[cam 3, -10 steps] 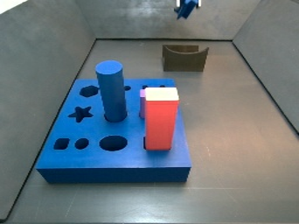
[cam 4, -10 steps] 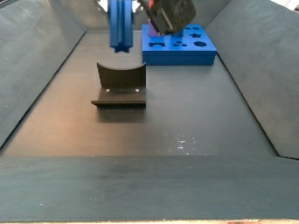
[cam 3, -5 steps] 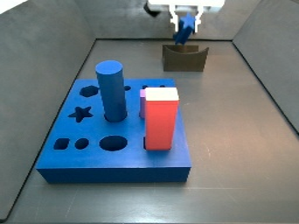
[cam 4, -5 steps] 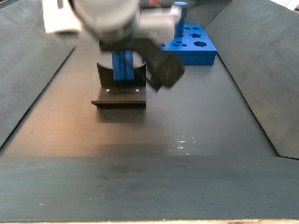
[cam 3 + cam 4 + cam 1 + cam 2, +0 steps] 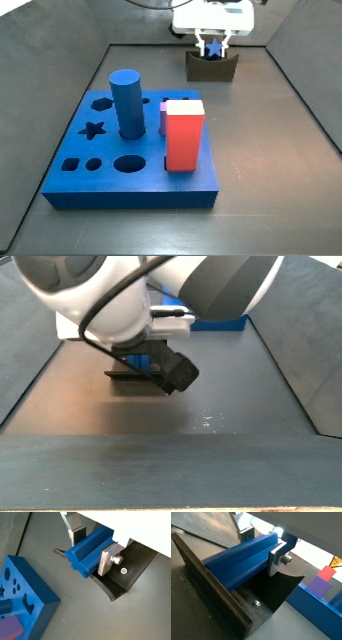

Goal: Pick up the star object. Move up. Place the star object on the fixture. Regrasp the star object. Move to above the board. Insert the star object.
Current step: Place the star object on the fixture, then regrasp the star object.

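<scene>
**A:** How many things are standing on the desk [image 5: 267, 180]?

**B:** I am counting one board [image 5: 94, 180], one fixture [image 5: 214, 68] and four pieces. In a side view one thick blue cylinder [image 5: 127, 102] and one red block with a white top [image 5: 183, 133] are standing upright in the board. The other two pieces are a purple block in the board and the star object [image 5: 90, 549]. On the top of the board I am also seeing one star-shaped hole [image 5: 91, 129] and several round and oval holes, all open.

**A:** Where is the gripper, and what is it doing?

**B:** The gripper [image 5: 91, 548] is hanging at the far edge of the desk, directly over the fixture. In both wrist views its two silver fingers [image 5: 278, 558] are pressing on opposite sides of the star object, so it is clenched on this piece, with the jaws only as wide as the slim peg.

**A:** And the star object itself?

**B:** It is lying lengthwise between the fingers, low over the notch of the fixture [image 5: 218, 587]. Whether it is already touching the fixture, I cannot tell. In a side view the arm [image 5: 134, 296] is covering most of it.

**A:** Is any writing or label readable?

**B:** I am finding nothing readable.
</scene>
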You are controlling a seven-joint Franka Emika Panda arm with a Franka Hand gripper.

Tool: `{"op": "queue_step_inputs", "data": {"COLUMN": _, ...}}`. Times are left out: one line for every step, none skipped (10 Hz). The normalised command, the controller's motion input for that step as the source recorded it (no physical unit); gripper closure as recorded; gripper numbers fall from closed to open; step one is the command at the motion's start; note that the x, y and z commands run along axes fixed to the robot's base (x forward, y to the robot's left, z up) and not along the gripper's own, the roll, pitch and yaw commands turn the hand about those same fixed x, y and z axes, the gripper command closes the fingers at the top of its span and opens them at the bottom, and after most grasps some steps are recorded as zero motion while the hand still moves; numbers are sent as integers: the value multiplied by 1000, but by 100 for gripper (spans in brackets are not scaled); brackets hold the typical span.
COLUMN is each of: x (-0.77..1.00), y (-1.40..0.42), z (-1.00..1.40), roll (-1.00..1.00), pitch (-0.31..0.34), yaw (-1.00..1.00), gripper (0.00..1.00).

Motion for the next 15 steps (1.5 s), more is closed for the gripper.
{"op": "queue_step_inputs", "data": {"x": 88, "y": 68, "z": -289, "roll": -155, "pitch": -40, "yaw": -108, "gripper": 100}}
{"op": "queue_step_inputs", "data": {"x": 74, "y": 84, "z": -269, "roll": -141, "pitch": -55, "yaw": -88, "gripper": 100}}
{"op": "queue_step_inputs", "data": {"x": 74, "y": 85, "z": -269, "roll": -141, "pitch": -55, "yaw": -79, "gripper": 100}}
{"op": "queue_step_inputs", "data": {"x": 0, "y": 0, "z": 0, "roll": 0, "pitch": 0, "yaw": 0, "gripper": 0}}
{"op": "queue_step_inputs", "data": {"x": 0, "y": 0, "z": 1000, "roll": 75, "pitch": -57, "yaw": 55, "gripper": 0}}
{"op": "queue_step_inputs", "data": {"x": -5, "y": 2, "z": 1000, "roll": 77, "pitch": -53, "yaw": 61, "gripper": 0}}
{"op": "queue_step_inputs", "data": {"x": -33, "y": -1, "z": 1000, "roll": 75, "pitch": -20, "yaw": 73, "gripper": 0}}
{"op": "queue_step_inputs", "data": {"x": -35, "y": -2, "z": 1000, "roll": 76, "pitch": 9, "yaw": 77, "gripper": 0}}
{"op": "queue_step_inputs", "data": {"x": -35, "y": -1, "z": 1000, "roll": 74, "pitch": 48, "yaw": 70, "gripper": 0}}
{"op": "queue_step_inputs", "data": {"x": -38, "y": -1, "z": 892, "roll": 64, "pitch": 73, "yaw": 55, "gripper": 0}}
{"op": "queue_step_inputs", "data": {"x": -36, "y": 1, "z": 774, "roll": 58, "pitch": 87, "yaw": 43, "gripper": 0}}
{"op": "queue_step_inputs", "data": {"x": -30, "y": 5, "z": 541, "roll": 46, "pitch": 114, "yaw": 17, "gripper": 0}}
{"op": "queue_step_inputs", "data": {"x": -25, "y": 7, "z": 367, "roll": 37, "pitch": 125, "yaw": 1, "gripper": 0}}
{"op": "queue_step_inputs", "data": {"x": -102, "y": -835, "z": 916, "roll": 1000, "pitch": 84, "yaw": 9, "gripper": 0}}
{"op": "queue_step_inputs", "data": {"x": -96, "y": -839, "z": 827, "roll": 1000, "pitch": 83, "yaw": 7, "gripper": 0}}
